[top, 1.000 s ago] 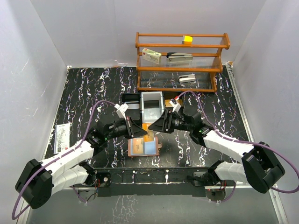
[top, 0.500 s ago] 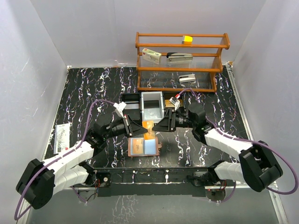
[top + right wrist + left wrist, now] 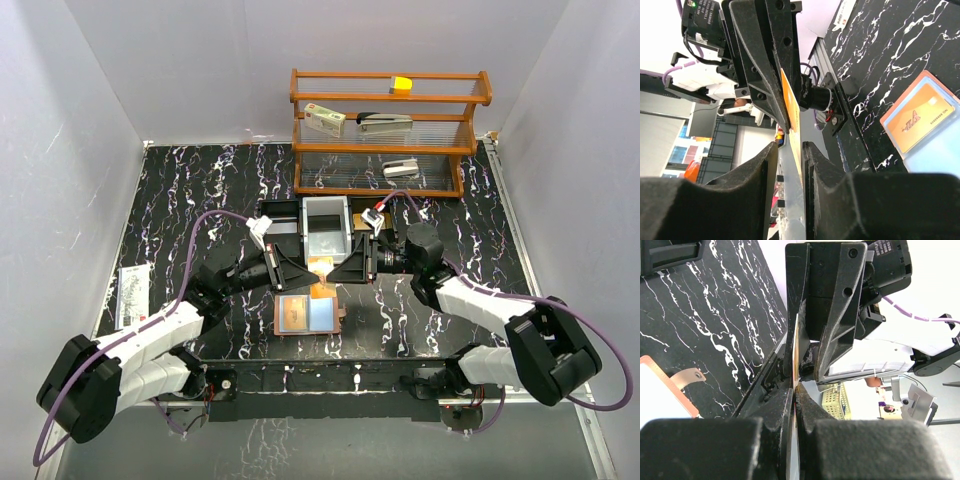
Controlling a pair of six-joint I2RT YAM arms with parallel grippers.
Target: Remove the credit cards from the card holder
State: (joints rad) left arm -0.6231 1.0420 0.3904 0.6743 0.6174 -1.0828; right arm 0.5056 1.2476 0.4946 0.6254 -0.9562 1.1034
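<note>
The salmon-pink card holder [image 3: 308, 315] lies open on the black marbled table, with a yellow-orange card [image 3: 920, 117] in one pocket and its other, pale blue pocket empty. Above it, my left gripper [image 3: 300, 272] is shut on another yellow-orange credit card [image 3: 321, 270], seen edge-on in the left wrist view [image 3: 796, 355]. My right gripper [image 3: 337, 272] faces it from the right. Its jaws straddle the free end of that card [image 3: 790, 100]: the card lies against one finger, with a narrow gap to the other. The holder's snap tab [image 3: 687, 376] shows at the left wrist view's left edge.
A black three-part tray [image 3: 280, 212] with a grey box stands just behind the grippers. A wooden shelf [image 3: 390, 150] at the back holds a white-and-red box [image 3: 325, 120], a stapler [image 3: 385, 122] and a yellow block [image 3: 401, 85]. A flat packet [image 3: 132, 295] lies at the left.
Both grippers have risen and drawn back from the card holder with the yellow-orange card. The right gripper's jaws have narrowed around the card's free end.
</note>
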